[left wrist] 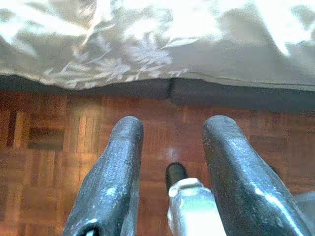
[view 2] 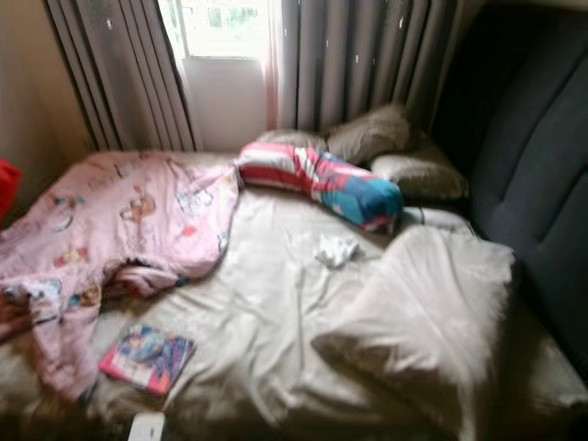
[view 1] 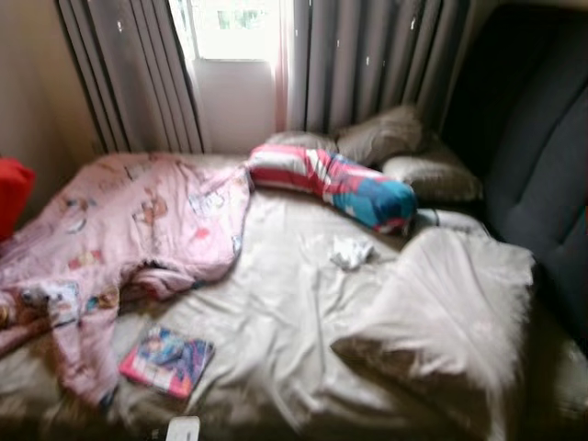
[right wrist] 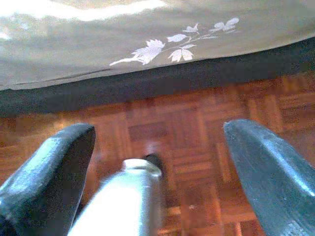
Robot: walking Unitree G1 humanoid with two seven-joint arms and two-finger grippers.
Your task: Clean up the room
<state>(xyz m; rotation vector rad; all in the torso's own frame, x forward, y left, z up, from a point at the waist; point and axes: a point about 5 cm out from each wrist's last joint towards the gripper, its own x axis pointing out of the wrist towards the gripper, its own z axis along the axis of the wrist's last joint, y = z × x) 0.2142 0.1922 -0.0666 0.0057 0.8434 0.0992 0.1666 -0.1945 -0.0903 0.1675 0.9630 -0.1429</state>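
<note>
We are viewing a crumpled pink printed blanket [view 1: 138,230] lying on the bed's [view 1: 276,322] left half, its long axis running from the curtains [view 1: 367,64] toward the near edge. A glossy book [view 1: 167,360] is lying beside it; a striped bolster [view 1: 335,184] is angling toward the padded headboard [view 1: 542,184]. Both the left gripper [left wrist: 170,147] and right gripper [right wrist: 157,142] are hanging over parquet floor [right wrist: 197,132], fingers apart.

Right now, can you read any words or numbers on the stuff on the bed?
No text can be read.
Colourful book: its cover has pictures, any title too blurred to read.
Pink blanket: cartoon prints, no letters clear enough to read.
Striped bolster pillow: colour blocks, no words seen.
Small white object near the bed's middle: no marking readable.
</note>
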